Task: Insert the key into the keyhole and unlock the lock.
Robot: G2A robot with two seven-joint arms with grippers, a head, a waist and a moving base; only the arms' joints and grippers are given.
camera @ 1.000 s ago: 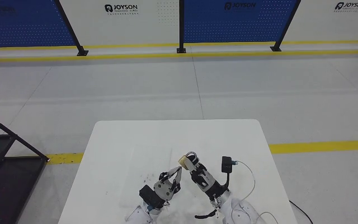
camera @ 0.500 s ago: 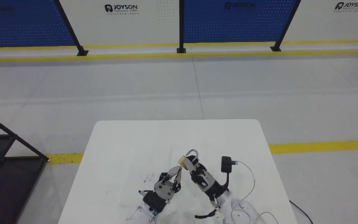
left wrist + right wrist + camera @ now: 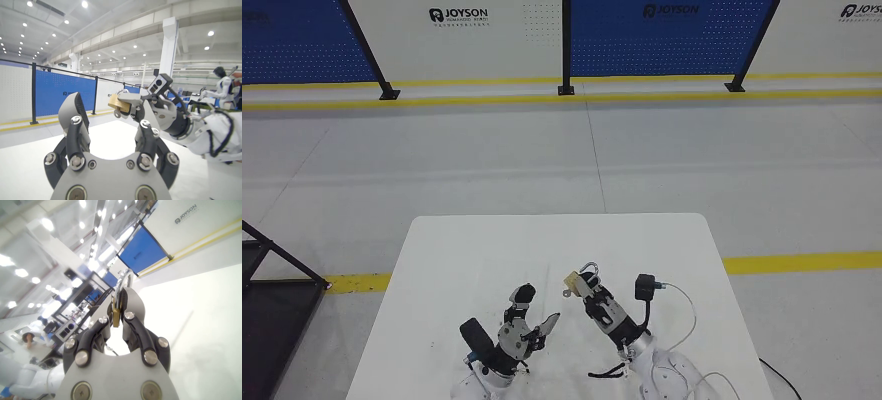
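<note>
Your left end effector (image 3: 537,308) has backed off since a second ago. Then its fingers were right up against the left side of the lock (image 3: 573,284); now they stand apart from it, down toward the front edge of the surface (image 3: 442,260). The lock has stayed about where it was, and the key that those fingers were on is now left in it.

Far to the left of the lock, well apart from it and off the surface, you have a black rack (image 3: 272,262) on the floor. Closer in, still left of the lock and a little in front of it, the left end effector hangs over the surface with its fingers (image 3: 74,106) spread wide and nothing between them.

The lock itself is held up off the surface, near the middle. It has a brass body with a silver shackle (image 3: 122,279) pointing away from the robot. The key (image 3: 116,113) sits in the brass body, and its small silver head sticks out of the face opposite the shackle, on the side toward your left end effector. You cannot tell from these views whether the shackle has sprung free.

Just right of the lock and in front of it, your right end effector (image 3: 585,291) pinches the brass body flat between its two pads, with the shackle standing out past the fingertips.
</note>
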